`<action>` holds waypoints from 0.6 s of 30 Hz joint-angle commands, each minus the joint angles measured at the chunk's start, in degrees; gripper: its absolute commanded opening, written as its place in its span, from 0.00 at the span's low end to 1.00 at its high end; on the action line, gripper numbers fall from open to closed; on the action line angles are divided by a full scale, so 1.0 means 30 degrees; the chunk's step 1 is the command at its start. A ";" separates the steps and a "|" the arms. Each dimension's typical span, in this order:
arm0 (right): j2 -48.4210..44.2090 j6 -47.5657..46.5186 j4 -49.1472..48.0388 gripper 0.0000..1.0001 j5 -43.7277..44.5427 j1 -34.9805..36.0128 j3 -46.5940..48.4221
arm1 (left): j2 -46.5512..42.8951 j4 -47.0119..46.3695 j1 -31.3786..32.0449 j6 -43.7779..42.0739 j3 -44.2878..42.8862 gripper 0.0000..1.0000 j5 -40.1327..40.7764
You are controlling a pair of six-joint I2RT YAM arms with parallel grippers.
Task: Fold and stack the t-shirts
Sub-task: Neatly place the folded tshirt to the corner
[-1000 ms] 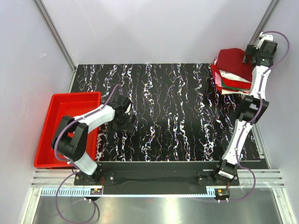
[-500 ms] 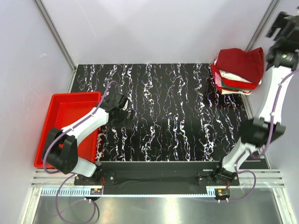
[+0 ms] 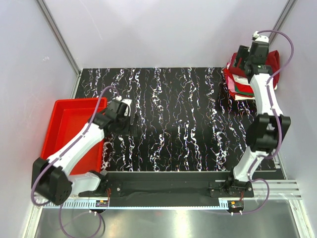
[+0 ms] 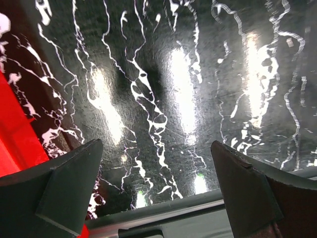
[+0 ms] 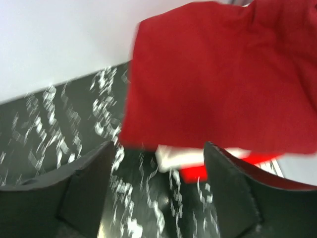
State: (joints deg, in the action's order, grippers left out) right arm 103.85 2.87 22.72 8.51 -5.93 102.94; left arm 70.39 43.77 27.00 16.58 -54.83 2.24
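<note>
The folded t-shirts [image 3: 237, 83] lie stacked at the table's back right corner, partly hidden by my right arm. The right wrist view shows the dark maroon t-shirt [image 5: 213, 74] on top, with a white one [image 5: 198, 150] and a bright red one [image 5: 195, 173] under it. My right gripper [image 3: 243, 60] hovers over the stack's left side. It [image 5: 157, 148] is open with nothing between its fingers, just in front of the stack's edge. My left gripper [image 3: 130, 124] hangs open over bare table beside the tray, and it [image 4: 153, 146] holds nothing.
A rigid red plastic tray [image 3: 64, 129] sits at the table's left edge, its red rim [image 4: 10, 139] showing in the left wrist view. The black marbled table [image 3: 178, 119] ends in a metal rail [image 4: 198, 208] at the near edge. Pale enclosure walls stand close behind and beside the stack.
My right arm swung out high to the right, then came back over the left side of the stack. My left arm stretched out while its gripper stayed open beside the tray.
</note>
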 commanded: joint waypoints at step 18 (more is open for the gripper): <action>1.5299 0.0217 0.0398 0.55 -0.1435 -0.5287 1.6840 | 0.0764 -0.1201 0.0081 -0.0311 0.0874 0.99 -0.0014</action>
State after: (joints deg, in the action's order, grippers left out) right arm 146.74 7.16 25.56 1.54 -22.17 150.39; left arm 72.20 42.30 27.03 16.49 -52.34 2.15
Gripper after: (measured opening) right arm 0.547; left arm 0.985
